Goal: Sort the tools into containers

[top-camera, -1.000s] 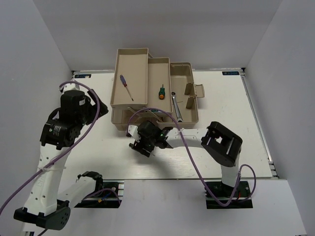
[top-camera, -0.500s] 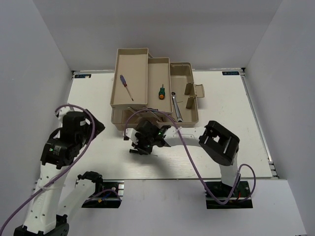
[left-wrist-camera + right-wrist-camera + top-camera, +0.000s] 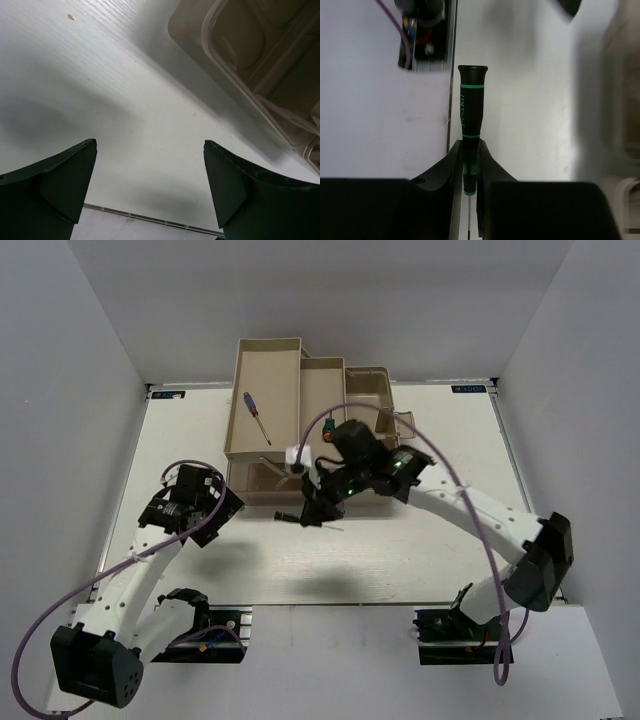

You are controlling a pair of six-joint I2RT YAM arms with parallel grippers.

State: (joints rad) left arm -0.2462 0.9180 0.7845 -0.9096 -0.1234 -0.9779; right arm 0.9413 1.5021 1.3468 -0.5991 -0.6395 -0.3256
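Right end effector (image 3: 469,152) pinches black screwdriver (image 3: 471,105), perhaps just visible overhead.

Right arm (image 3: 470,505) stretches leftward, right fingers (image 3: 492,172) clamped narrow; left arm (image 3: 140,572) sits low, left fingers (image 3: 60,180) wide apart.

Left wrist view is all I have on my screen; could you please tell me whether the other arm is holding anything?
Observer: Yes, the right arm has its jaws shut on a slim black screwdriver with green bands.
Operator: Thank you. Where is it relative to the box?
Observer: In the top view it hangs above the white table, by the front edge of the tan plastic toolbox.
Operator: Is any tool already sorted?
Observer: A blue-handled screwdriver lies in the leftmost beige tray.
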